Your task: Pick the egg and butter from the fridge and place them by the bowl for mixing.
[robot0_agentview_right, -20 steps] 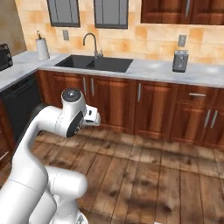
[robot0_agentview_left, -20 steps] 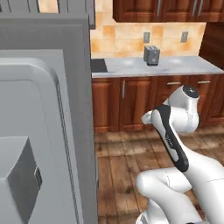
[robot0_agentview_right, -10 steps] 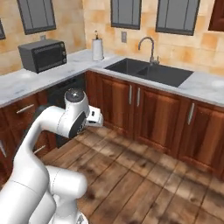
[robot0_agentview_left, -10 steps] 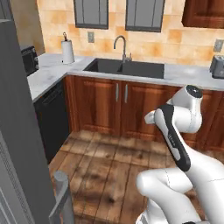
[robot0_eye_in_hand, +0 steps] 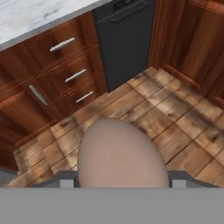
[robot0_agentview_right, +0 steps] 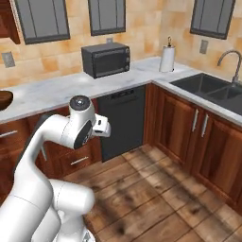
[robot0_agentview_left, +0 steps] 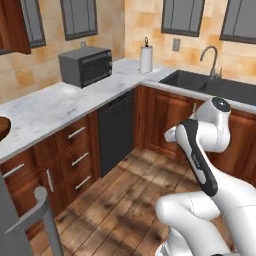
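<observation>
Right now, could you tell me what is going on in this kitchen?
The robot's gripper holds the egg above the wooden floor, in front of the drawers and the dishwasher. The arm is folded close to the base. The bowl sits on the nearer left stretch of the counter, to the left of the microwave.

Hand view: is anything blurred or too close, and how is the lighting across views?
Hand view: the egg looms large and soft-edged at the bottom, too close for detail. Left base view: even light, soft shadows on the floor. Right base view: equally flat, no glare on the counter.
</observation>
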### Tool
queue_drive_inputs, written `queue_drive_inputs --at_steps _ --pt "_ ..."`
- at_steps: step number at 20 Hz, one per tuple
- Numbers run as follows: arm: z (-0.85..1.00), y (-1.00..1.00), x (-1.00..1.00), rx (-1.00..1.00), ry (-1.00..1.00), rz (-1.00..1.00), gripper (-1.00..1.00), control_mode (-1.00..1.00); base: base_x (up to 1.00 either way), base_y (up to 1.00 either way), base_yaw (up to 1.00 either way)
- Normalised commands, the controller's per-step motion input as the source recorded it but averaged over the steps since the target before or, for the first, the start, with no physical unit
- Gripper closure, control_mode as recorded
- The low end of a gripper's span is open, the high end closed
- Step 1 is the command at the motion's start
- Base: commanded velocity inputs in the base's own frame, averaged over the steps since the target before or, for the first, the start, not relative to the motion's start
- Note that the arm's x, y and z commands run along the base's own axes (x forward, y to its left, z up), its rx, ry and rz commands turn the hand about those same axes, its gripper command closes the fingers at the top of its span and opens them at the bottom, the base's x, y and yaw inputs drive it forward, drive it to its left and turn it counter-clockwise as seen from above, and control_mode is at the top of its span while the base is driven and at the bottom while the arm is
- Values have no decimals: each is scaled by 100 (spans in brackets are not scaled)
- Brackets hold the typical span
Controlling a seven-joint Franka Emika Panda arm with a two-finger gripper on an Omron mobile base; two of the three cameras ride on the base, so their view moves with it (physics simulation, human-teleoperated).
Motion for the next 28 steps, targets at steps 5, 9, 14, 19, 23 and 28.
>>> queue_drive_inputs --at_steps 5,9,14,19,23,28 --pt "0 0 0 0 0 0 100 100 62 0 51" --pt "0 0 0 0 0 0 100 100 69 0 36" --pt "0 0 0 0 0 0 100 100 67 0 39" --pt "0 0 0 0 0 0 100 100 58 0 55" --pt "0 0 0 0 0 0 100 100 58 -2 53" --pt "0 0 0 0 0 0 100 100 76 -9 22"
